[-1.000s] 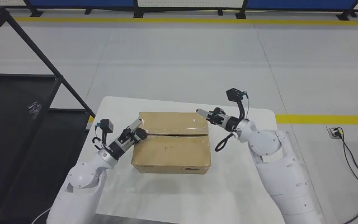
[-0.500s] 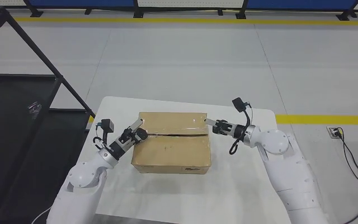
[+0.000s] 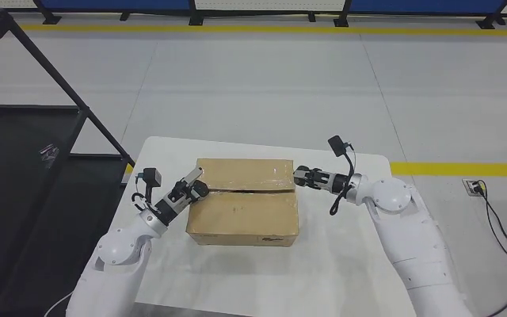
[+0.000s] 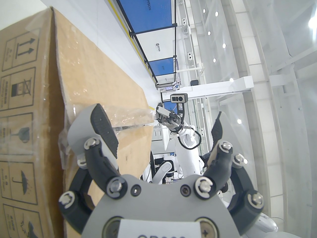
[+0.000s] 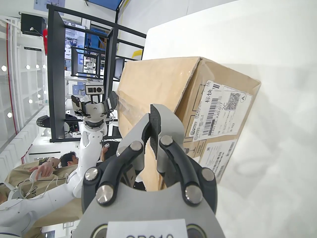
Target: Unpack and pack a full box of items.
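A closed brown cardboard box (image 3: 244, 208) sits mid-table, its top flaps joined by a clear taped seam. My left gripper (image 3: 194, 189) is at the box's left end, level with the seam. In the left wrist view it (image 4: 158, 111) is open, with one pad (image 4: 102, 127) lying against the tape on the box (image 4: 94, 75). My right gripper (image 3: 299, 177) is at the box's right end, near the seam. In the right wrist view it (image 5: 151, 117) is shut, nothing visible between its pads, just off the labelled end of the box (image 5: 158, 82).
The white table (image 3: 333, 261) has bare room in front of and to the right of the box. A black metal rack (image 3: 47, 158) stands beside the table's left edge.
The right arm has come down and outward, bringing its gripper to the box's right end by the seam. The left arm and the box have stayed put.
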`<action>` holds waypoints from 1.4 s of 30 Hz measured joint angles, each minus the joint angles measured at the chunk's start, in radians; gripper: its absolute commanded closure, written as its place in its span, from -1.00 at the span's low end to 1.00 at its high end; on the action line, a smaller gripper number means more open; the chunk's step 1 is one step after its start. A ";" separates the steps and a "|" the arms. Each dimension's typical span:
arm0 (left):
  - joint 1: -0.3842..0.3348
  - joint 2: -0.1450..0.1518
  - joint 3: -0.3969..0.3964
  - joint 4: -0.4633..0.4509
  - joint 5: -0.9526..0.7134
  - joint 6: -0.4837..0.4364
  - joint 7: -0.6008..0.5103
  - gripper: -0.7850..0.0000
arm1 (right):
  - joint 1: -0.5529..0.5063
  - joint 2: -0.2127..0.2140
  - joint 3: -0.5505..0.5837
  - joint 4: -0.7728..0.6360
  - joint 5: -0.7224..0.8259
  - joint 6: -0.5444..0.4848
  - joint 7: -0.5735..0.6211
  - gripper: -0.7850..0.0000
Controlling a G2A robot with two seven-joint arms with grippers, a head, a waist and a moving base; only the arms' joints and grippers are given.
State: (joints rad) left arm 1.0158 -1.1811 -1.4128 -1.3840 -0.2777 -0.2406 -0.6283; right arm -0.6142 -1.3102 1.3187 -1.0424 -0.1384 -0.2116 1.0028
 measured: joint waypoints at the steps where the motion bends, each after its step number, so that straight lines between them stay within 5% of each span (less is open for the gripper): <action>1: -0.001 0.000 0.000 0.001 -0.001 0.000 -0.001 -1.00 | -0.001 0.001 0.000 -0.003 0.000 0.002 0.001 1.00; 18: -0.028 0.002 0.005 0.017 -0.008 -0.001 -0.015 -1.00 | -0.146 0.037 0.035 -0.230 0.017 0.039 0.007 1.00; 42: -0.103 -0.013 0.092 0.059 -0.002 -0.010 -0.007 -1.00 | -0.211 0.063 0.019 -0.309 -0.013 0.020 -0.093 1.00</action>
State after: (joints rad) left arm 0.9125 -1.1938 -1.3210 -1.3254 -0.2796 -0.2509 -0.6355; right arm -0.8251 -1.2475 1.3376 -1.3519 -0.1510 -0.1912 0.9096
